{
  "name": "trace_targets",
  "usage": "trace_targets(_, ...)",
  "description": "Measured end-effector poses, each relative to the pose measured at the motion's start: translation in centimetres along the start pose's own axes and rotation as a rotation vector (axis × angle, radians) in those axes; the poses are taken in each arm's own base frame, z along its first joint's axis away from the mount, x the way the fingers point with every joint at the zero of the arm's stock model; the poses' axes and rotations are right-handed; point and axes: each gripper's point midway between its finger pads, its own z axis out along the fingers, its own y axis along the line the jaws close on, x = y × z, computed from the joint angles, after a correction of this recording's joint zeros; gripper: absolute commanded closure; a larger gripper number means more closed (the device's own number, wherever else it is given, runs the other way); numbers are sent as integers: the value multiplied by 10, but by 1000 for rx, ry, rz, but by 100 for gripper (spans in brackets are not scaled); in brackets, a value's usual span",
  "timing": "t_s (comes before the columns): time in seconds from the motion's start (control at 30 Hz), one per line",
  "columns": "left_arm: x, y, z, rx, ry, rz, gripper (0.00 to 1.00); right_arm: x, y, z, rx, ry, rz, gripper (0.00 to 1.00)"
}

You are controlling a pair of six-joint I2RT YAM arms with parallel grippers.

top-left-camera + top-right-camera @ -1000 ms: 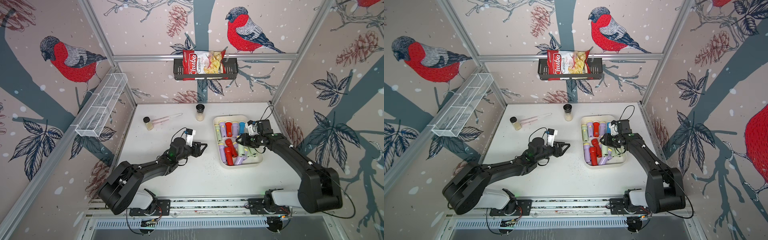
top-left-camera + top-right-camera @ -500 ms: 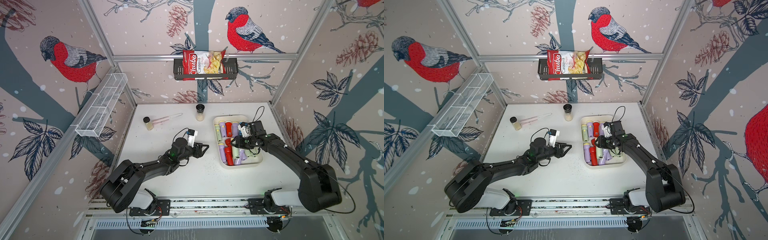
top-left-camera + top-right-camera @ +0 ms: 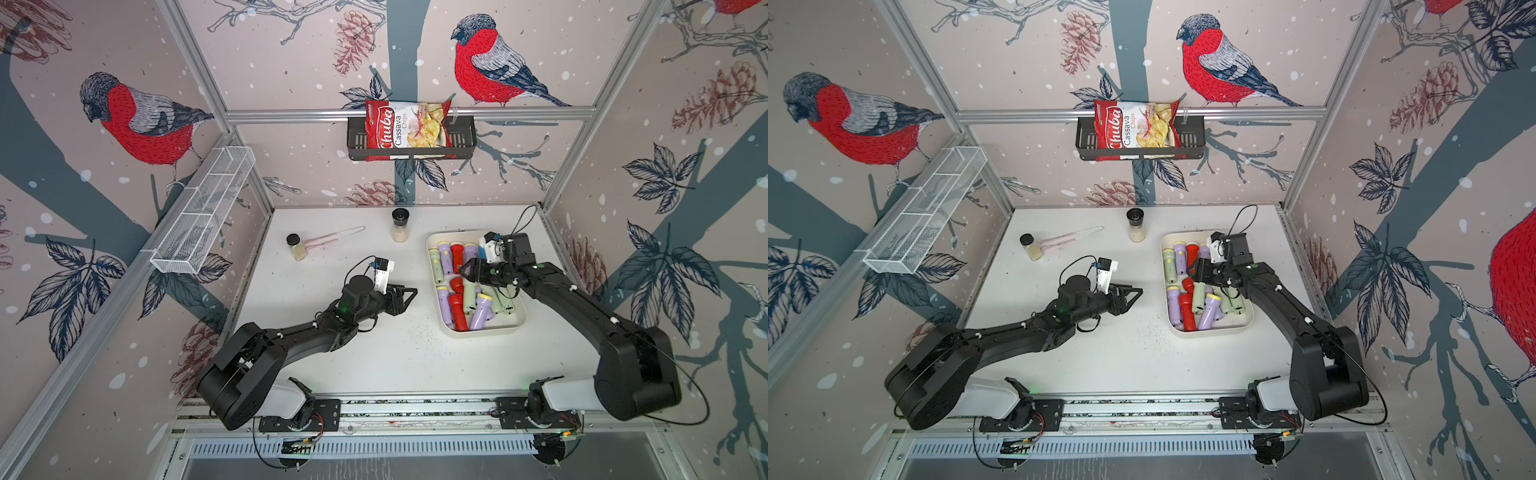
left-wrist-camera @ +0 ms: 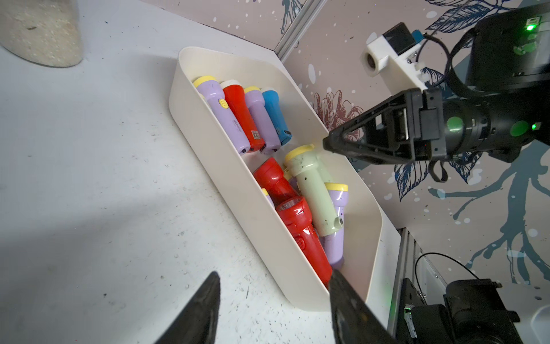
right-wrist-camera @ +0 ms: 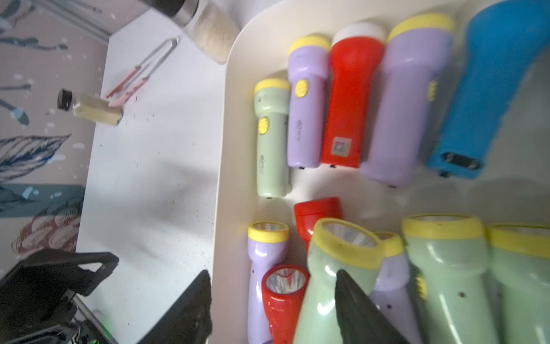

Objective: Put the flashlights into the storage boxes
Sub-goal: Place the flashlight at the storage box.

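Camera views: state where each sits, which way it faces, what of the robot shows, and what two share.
Both top views: high above the arm bases, looking down across the table; whole left arm and right arm, left gripper, right gripper above the cream tray.
Left wrist: on the left arm, facing the tray's side past its own open fingers; right gripper shows too.
Right wrist: on the right arm, facing down into the tray past its own fingers; left gripper shows too.
Shared: both wrist views show the blue flashlight.
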Motion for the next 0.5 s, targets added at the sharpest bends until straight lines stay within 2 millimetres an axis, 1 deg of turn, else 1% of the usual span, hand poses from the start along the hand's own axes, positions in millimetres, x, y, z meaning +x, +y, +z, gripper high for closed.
trace_targets(0.1,3,2,-2,-6,9,-4,41,-22,-26,-19,27,-72,59,32)
trace_targets(0.17,5,2,-3,-8,7,-4,41,-35,-50,-32,46,-115,105,32)
trace_targets(0.23,6,3,-6,-10,6,-6,41,-43,-76,-41,68,-142,154,32)
trace_targets(0.3,7,6,-8,-25,-2,-9,40,-45,-103,-44,87,-150,214,32)
trace_targets(0.37,6,9,-10,-36,-13,-13,40,-41,-128,-43,101,-138,275,32)
trace_targets(0.43,1,12,-12,-55,-34,-13,40,-37,-140,-38,97,-119,304,32)
trace_targets(0.5,-4,15,-15,-62,-50,-14,40,-33,-143,-33,76,-104,319,32)
